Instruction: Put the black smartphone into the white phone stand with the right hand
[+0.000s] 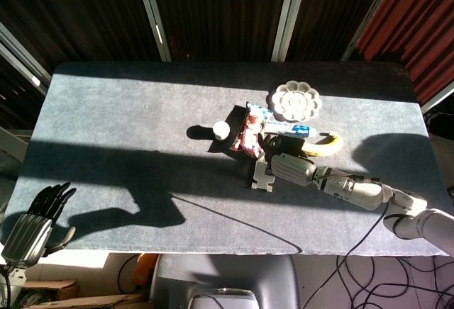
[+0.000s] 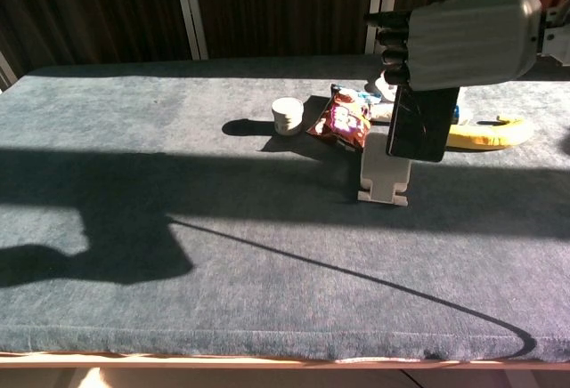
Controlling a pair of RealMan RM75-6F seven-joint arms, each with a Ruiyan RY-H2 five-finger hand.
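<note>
The black smartphone (image 2: 417, 123) hangs upright in my right hand (image 2: 463, 36), which grips its top end from above. Its lower edge overlaps the upper right part of the white phone stand (image 2: 383, 179) in the chest view; whether it touches the stand I cannot tell. In the head view the right hand (image 1: 289, 168) sits directly right of the stand (image 1: 262, 175), hiding most of the phone. My left hand (image 1: 32, 222) hangs off the table's near left corner, fingers apart and holding nothing.
Behind the stand lie a snack bag (image 2: 343, 121), a small white cup (image 2: 287, 115), a blue-white tube (image 1: 294, 130) and a white flower-shaped palette (image 1: 296, 100). A banana (image 2: 488, 134) lies right of the stand. Deep shadows cross the grey table (image 1: 128, 110).
</note>
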